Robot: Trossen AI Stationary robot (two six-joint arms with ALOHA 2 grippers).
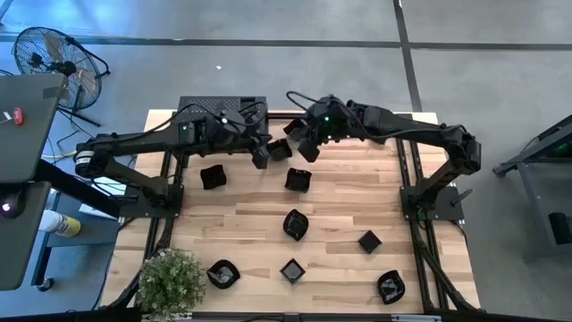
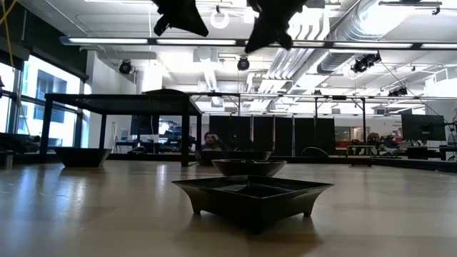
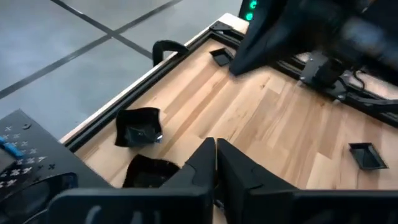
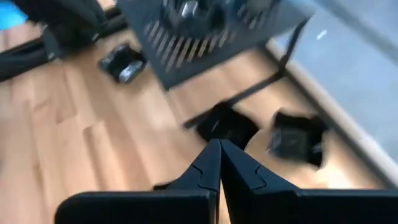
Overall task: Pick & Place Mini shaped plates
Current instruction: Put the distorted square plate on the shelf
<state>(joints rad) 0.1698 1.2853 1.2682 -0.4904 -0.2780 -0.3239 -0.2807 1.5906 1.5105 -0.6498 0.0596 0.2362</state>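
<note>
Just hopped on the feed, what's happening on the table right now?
Both arms are up at the far end of the table, near the black perforated shelf. The left claw and the right claw are both shut and, by their wrist views, hold nothing. The mini shaped plates are still scattered over the wood: a few lie close to the claws by the shelf, the rest toward the near edge beside a small potted plant. In the low view both arms hang above the table.
</note>
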